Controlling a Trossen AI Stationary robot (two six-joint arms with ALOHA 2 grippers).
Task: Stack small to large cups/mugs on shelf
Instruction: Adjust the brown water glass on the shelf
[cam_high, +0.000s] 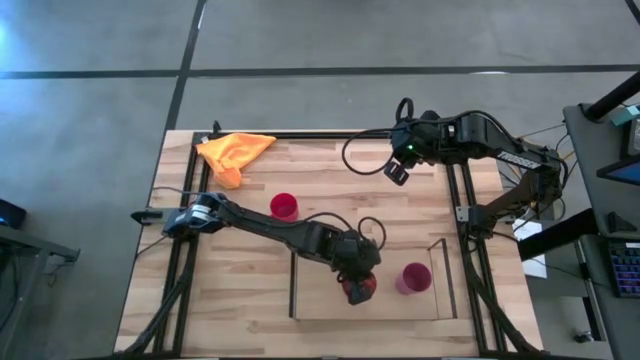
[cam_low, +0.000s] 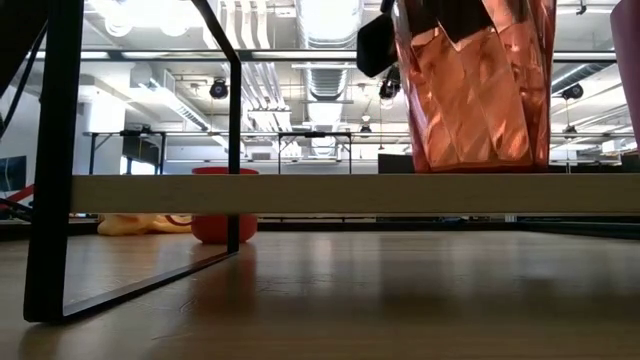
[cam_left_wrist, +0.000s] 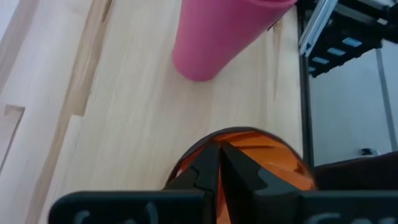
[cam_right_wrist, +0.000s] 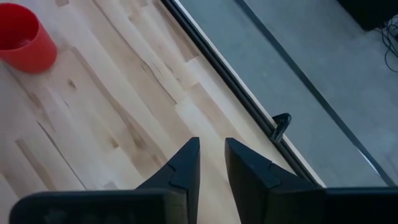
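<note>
**Over the shelf, left gripper on the orange cup**

Right at the shelf (cam_high: 320, 300) now, the left gripper (cam_high: 358, 283) is clamped on the rim of the orange cup (cam_left_wrist: 261, 149), one finger (cam_left_wrist: 205, 168) inside. Just ahead of that gripper stands the pink tumbler (cam_high: 414, 277), apart from it. Looks like light, stiff, slick faceted plastic, so the rim is the sensible hold. Left arm stretched long and bent down. Right gripper (cam_right_wrist: 211, 163) waits well away, fingers slightly parted, the red mug (cam_high: 284, 206) nearer.
</note>
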